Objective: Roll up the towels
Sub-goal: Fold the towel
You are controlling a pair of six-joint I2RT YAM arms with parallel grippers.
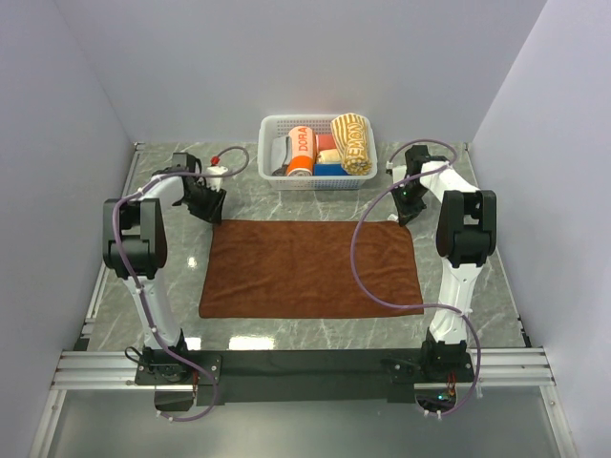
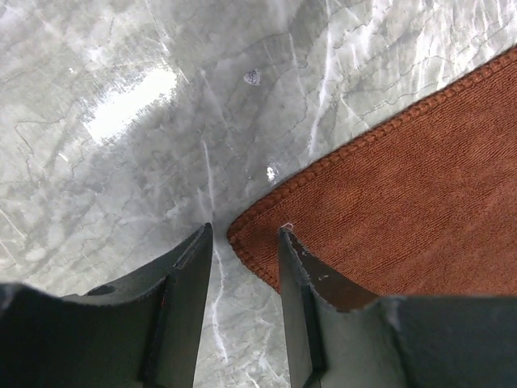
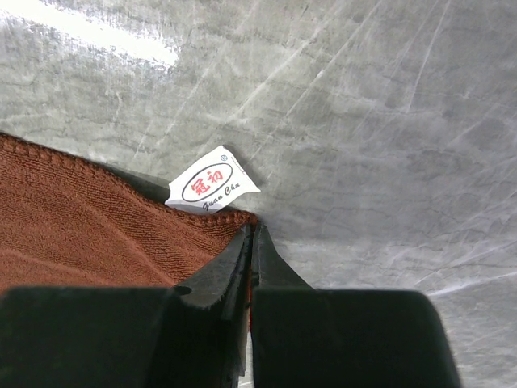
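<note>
Spread flat across the middle of the table (image 1: 315,329): the rust-brown towel (image 1: 310,269), unrolled, long sides running left to right, near edge toward the arm bases. Well apart from it, rolled up and propped at the right end of the white basket (image 1: 270,124) at the far edge of the table: the cream-yellow towel (image 1: 351,143), striped in orange, with lettering. Beside it in the same basket: an orange "DORA" roll (image 1: 300,151) and a blue roll (image 1: 329,170), among other small rolls.

At the far left corner of the rust-brown towel (image 2: 420,202): the left hand (image 2: 245,234), its 2 fingers apart, holding nothing, 1 fingertip above bare marble, the other above the hem, the rounded corner showing in the gap between them.

At the far right corner of the rust-brown towel (image 3: 81,218): the right hand (image 3: 251,230), its 2 fingers pressed together and pinching the hem right at the corner, a sliver of brown cloth between them. Just beyond the fingertips: a white label (image 3: 212,183) with red characters, sticking out from the hem over the marble.
</note>
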